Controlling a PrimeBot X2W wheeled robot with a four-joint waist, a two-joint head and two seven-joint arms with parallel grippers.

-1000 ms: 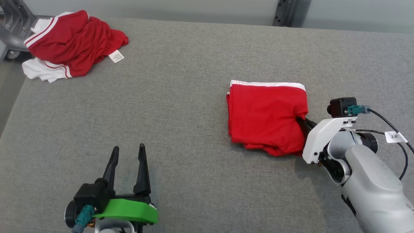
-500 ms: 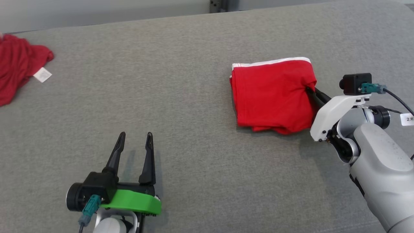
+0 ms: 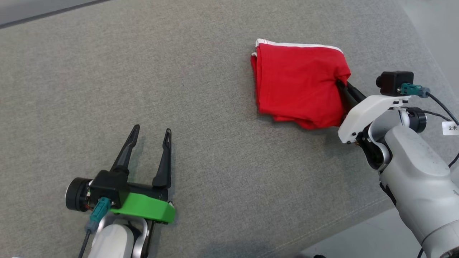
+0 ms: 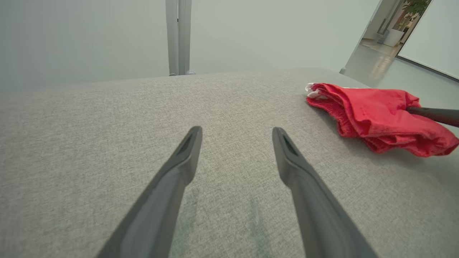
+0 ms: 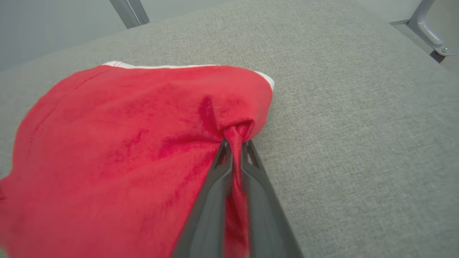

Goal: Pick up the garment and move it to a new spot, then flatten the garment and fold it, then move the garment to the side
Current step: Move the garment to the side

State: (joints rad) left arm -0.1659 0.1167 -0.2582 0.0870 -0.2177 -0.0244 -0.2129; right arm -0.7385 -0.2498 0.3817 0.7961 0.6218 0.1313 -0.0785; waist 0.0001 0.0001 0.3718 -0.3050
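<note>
In the head view, the folded red garment (image 3: 299, 86) lies on the grey table (image 3: 200, 71), far and to the right, with its white-trimmed edge turned away from the robot. The right gripper (image 3: 343, 89) reaches in from the garment's right side, its fingers pressed together on a pinch of cloth at that right edge, so the bundle extends leftward from the grip. The left gripper (image 3: 152, 129) rests low at the near left, fingers spread and empty, well apart from the cloth; the right arm is plainly the nearer one and, by my reading, the one to carry the garment sideways. In the left wrist view, the left gripper (image 4: 237, 132) points across bare table, the garment (image 4: 373, 111) off to the upper right with a dark finger entering it from the right. In the right wrist view, the right gripper (image 5: 236, 145) clamps a gathered ridge of red cloth, and the garment (image 5: 125, 143) spreads ahead and to the left.
</note>
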